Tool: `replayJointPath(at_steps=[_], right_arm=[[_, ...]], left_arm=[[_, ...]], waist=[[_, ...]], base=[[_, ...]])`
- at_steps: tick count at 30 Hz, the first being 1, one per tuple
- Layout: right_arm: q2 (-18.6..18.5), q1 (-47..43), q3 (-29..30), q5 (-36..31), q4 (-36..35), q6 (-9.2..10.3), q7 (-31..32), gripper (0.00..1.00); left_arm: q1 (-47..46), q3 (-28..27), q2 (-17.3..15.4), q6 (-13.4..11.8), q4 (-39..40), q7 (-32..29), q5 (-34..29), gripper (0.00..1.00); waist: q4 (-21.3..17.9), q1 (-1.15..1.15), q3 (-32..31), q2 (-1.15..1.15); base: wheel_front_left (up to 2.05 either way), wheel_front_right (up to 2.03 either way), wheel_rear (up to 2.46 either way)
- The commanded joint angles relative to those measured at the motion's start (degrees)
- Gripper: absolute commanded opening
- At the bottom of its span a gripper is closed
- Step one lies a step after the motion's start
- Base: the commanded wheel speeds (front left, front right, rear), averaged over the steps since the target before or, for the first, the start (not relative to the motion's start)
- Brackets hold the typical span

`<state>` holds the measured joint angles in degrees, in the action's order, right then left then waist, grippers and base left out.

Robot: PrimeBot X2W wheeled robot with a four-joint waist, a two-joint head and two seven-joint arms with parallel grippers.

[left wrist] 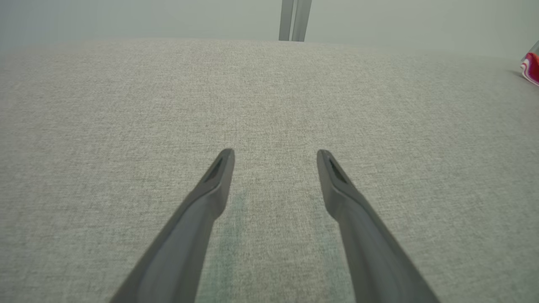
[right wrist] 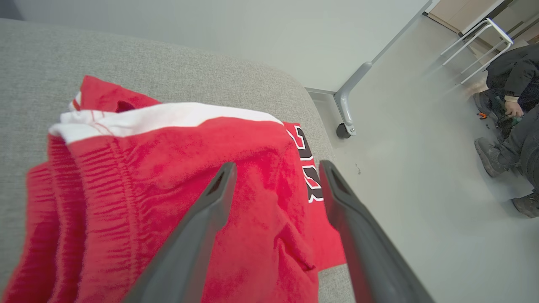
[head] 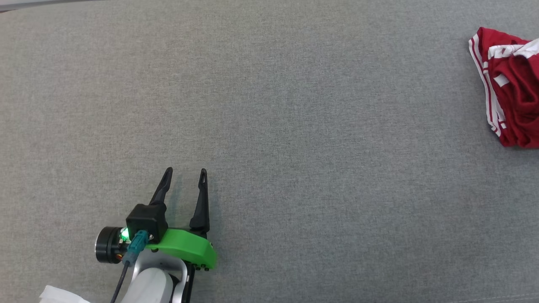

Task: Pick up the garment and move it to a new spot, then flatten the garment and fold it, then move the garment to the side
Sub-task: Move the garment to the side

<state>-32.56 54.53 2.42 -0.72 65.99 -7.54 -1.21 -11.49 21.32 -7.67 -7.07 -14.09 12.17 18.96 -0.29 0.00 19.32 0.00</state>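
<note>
Garment (head: 511,90) lies folded in a layered bundle at the far right of the grey fabric surface (head: 294,105), running off the head view's right edge; it is red with white stripes (black and white lettering shows on it in the right wrist view). Left gripper (head: 186,172) sits near the lower left, well apart from the cloth, its two dark fingers spread over bare fabric with nothing between them. Right gripper (right wrist: 276,168) hangs over the garment (right wrist: 168,176) close to the surface's edge, fingers spread apart and holding nothing. Beyond that edge, a person's shoes (right wrist: 490,155) rest on the pale floor.
</note>
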Motion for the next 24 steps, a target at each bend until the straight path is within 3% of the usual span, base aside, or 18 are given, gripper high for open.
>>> replayJointPath(at_steps=[1, 9, 24], right_arm=[[0.2, 0.7, 0.7, -1.0, 0.6, 0.11, -0.6, 1.00], [4.2, 1.1, 0.7, -1.7, 2.4, 0.11, -3.9, 1.00], [14.5, -4.4, -10.5, 7.3, -0.5, 0.11, -10.4, 1.00]], left_arm=[[-0.4, 0.1, -0.2, -0.3, -0.1, 0.0, -0.2, 1.00], [-0.9, 0.2, 0.2, -0.5, -1.2, 0.1, 0.6, 1.00], [0.8, -2.3, 0.8, 0.7, -6.3, 2.3, 4.1, 1.00]], waist=[[-0.4, 0.00, -0.2, 0.00], [-2.0, 0.00, -2.7, 0.00], [-2.4, 0.00, -14.1, 0.00]], base=[[0.00, 0.00, 0.00], [0.00, 0.00, 0.00], [0.00, 0.00, 0.00]])
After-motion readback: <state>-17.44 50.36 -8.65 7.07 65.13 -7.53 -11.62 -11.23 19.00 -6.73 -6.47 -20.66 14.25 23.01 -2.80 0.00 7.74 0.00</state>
